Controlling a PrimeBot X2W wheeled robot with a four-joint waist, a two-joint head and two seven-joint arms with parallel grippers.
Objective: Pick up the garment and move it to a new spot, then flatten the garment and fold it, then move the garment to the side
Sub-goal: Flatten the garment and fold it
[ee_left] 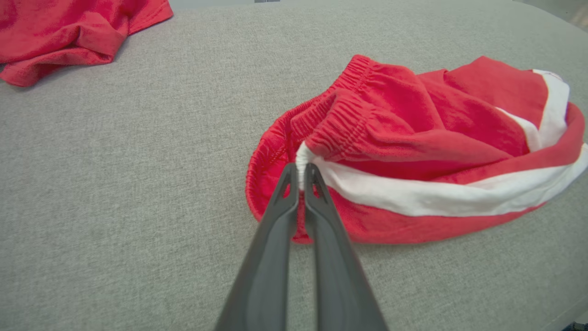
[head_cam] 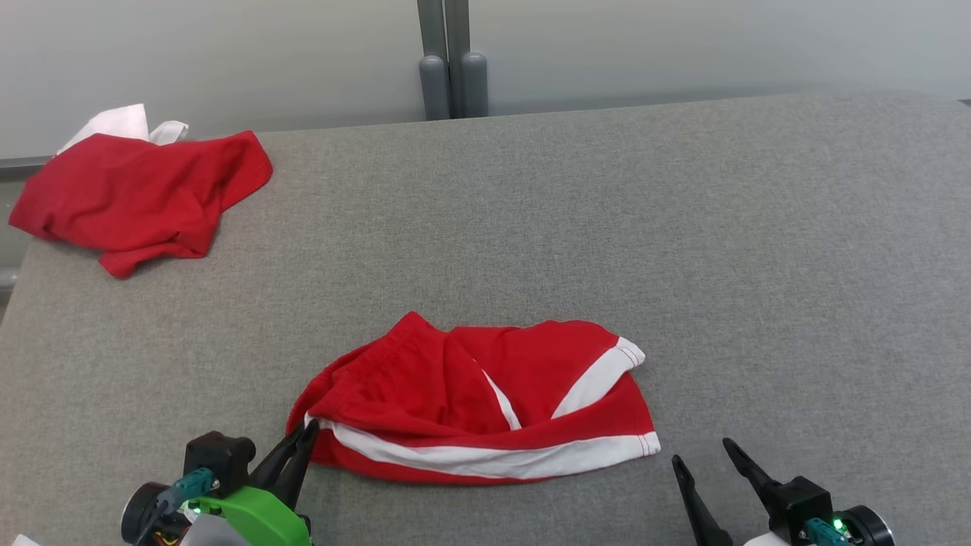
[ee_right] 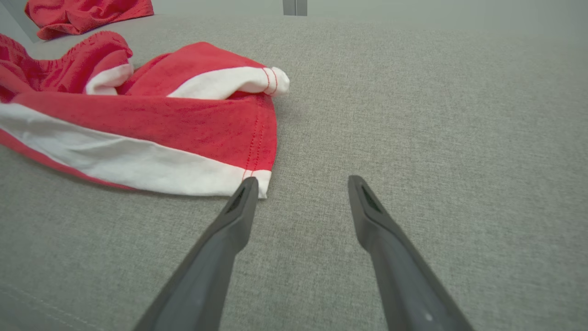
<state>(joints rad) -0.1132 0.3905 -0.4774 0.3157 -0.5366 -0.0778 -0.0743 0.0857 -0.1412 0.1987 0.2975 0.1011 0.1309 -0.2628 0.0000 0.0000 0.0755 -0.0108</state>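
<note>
There: the left gripper (head_cam: 307, 434) pinches the shorts (head_cam: 485, 394) at their left end, jaws pressed together on cloth. The shorts stretch rightward to the right gripper (head_cam: 701, 450), jaws spread, just beside the other end.

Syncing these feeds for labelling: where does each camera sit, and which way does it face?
Head view: on the head, facing forward and down at the grey surface; left pincer shut on the shorts, right pincer open.
Left wrist view: on that wrist, along shut fingers at the waistband.
Right wrist view: on that wrist, along open fingers beside the hem.
All three share the shorts.
</note>
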